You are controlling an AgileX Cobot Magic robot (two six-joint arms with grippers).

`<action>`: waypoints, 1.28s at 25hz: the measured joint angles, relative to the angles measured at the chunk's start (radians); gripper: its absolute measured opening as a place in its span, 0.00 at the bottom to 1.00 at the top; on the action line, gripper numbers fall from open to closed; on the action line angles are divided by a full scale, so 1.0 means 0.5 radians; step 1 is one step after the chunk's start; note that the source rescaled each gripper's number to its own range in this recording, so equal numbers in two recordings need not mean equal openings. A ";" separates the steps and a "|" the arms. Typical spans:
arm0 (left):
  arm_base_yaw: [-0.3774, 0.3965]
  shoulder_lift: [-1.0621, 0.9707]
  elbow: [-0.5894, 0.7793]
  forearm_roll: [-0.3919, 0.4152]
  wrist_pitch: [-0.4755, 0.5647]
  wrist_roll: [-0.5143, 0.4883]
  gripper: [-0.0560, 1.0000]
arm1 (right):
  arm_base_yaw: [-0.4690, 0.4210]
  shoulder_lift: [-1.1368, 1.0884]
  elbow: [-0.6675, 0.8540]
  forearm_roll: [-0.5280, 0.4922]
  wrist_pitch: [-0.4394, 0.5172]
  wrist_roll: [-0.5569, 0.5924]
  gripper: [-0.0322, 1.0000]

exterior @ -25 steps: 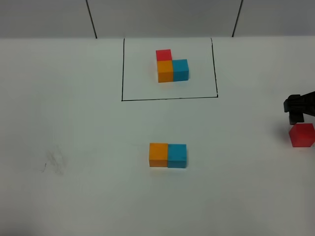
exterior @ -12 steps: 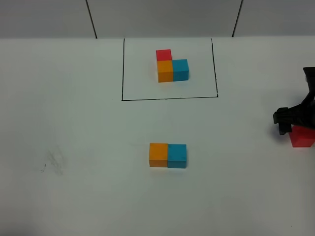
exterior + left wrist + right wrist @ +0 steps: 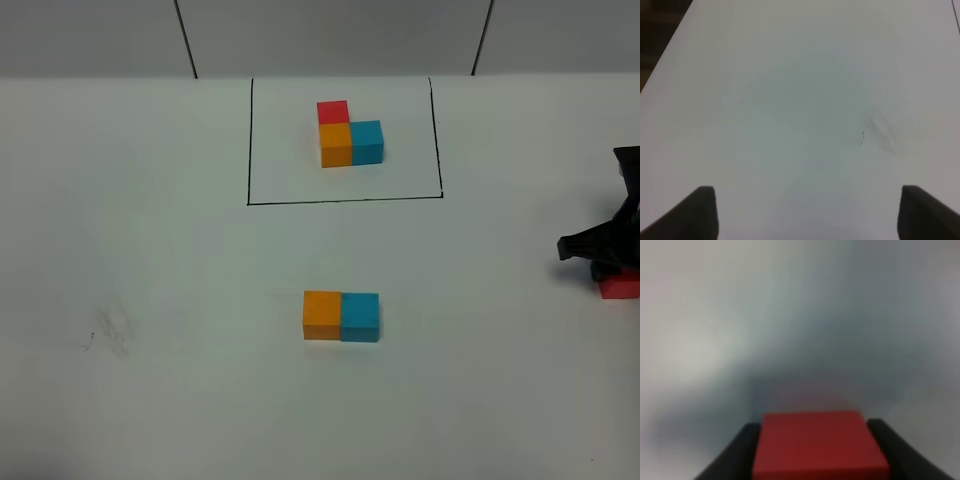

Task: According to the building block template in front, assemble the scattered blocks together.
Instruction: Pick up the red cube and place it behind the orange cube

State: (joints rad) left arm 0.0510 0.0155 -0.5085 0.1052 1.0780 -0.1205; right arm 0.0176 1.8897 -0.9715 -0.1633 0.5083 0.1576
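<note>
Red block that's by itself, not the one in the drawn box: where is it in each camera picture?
Exterior high: the red block peeks out at the far right edge, just under the right gripper.
Left wrist: not in it.
Right wrist: the red block sits close up between the two dark fingers.
Shared landmark: the black right gripper straddling it, seen in the exterior high and right wrist views.

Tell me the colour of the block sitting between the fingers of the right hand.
Red. The block shows best in the right wrist view.
</note>
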 joint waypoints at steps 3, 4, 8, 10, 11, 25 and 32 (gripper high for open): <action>0.000 0.000 0.000 0.000 0.000 0.000 0.84 | 0.022 -0.108 0.000 0.000 0.034 -0.005 0.45; 0.000 0.000 0.000 0.000 0.000 0.000 0.84 | 0.038 -0.164 0.000 0.002 0.037 -0.003 0.45; 0.000 0.000 0.000 0.000 0.000 0.000 0.84 | 0.180 -0.380 -0.037 0.064 0.074 0.127 0.45; 0.000 0.000 0.000 0.000 0.000 0.000 0.84 | 0.286 -0.403 -0.110 0.115 0.133 0.240 0.45; 0.000 0.000 0.000 0.000 0.000 0.000 0.84 | 0.336 -0.403 -0.158 0.143 0.165 0.288 0.45; 0.000 0.000 0.000 0.000 0.000 0.000 0.84 | 1.226 0.349 -1.327 -0.013 1.038 1.161 0.45; 0.000 0.000 0.000 0.000 0.000 0.000 0.84 | 1.436 0.452 -1.437 -0.074 0.931 1.439 0.45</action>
State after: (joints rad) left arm 0.0510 0.0155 -0.5085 0.1052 1.0780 -0.1205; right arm 0.7358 2.1158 -1.6902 -0.2002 0.9737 0.8769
